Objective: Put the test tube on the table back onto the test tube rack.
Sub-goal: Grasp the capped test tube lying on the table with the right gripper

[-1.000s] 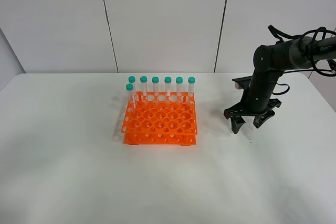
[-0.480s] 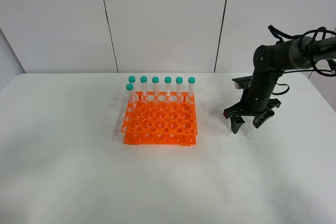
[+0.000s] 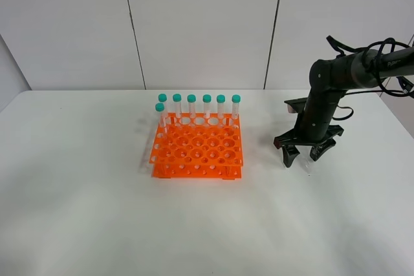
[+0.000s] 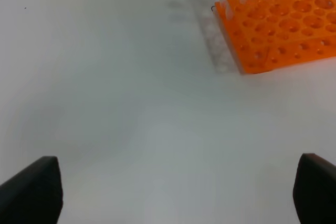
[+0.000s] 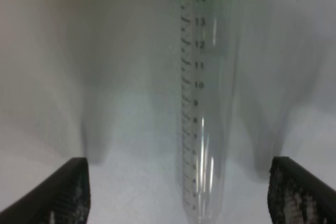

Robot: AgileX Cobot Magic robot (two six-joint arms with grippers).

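Over table (image 3: 97, 211), three o'clock of rack (image 3: 197, 153): right gripper (image 3: 301, 158) spread wide astride tube (image 5: 207, 103). Lower squarely, pinch mid-body gently, avoid rolling. Left gripper (image 4: 178, 192) also spread, empty.

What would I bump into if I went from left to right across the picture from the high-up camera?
Bare white table → orange test tube rack → right gripper, open just above the table.
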